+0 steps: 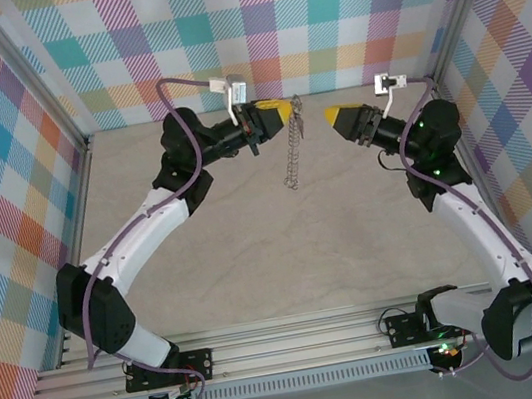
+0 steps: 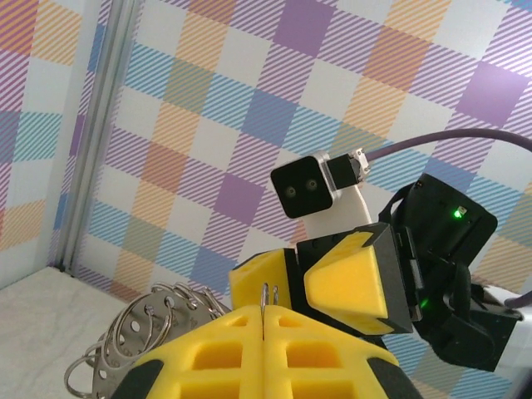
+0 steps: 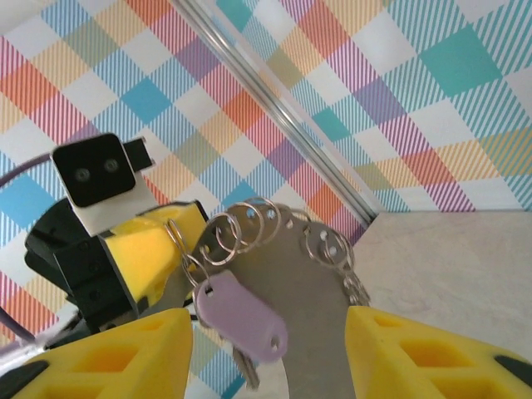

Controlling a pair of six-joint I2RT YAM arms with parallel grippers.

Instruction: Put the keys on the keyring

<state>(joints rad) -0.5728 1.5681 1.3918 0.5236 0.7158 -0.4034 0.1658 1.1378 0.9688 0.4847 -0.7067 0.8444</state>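
My left gripper point(image 1: 278, 114) is raised over the far middle of the table and is shut on the keyring point(image 1: 291, 150), which dangles below it. In the left wrist view a thin wire loop point(image 2: 264, 298) pokes out between the closed yellow pads point(image 2: 216, 349). The keyring is a grey holed plate point(image 3: 320, 307) fringed with several split rings. A lilac tag point(image 3: 241, 316) hangs from one ring, and a small silvery key point(image 3: 248, 371) hangs behind it. My right gripper point(image 3: 268, 332) is open, facing the plate, with its fingertips just short of it and not touching.
Checkered walls close in the back and both sides, with metal corner posts point(image 1: 35, 84). The beige tabletop point(image 1: 274, 249) lies below both raised arms. The right gripper point(image 1: 336, 115) hovers a short gap to the right of the hanging keyring.
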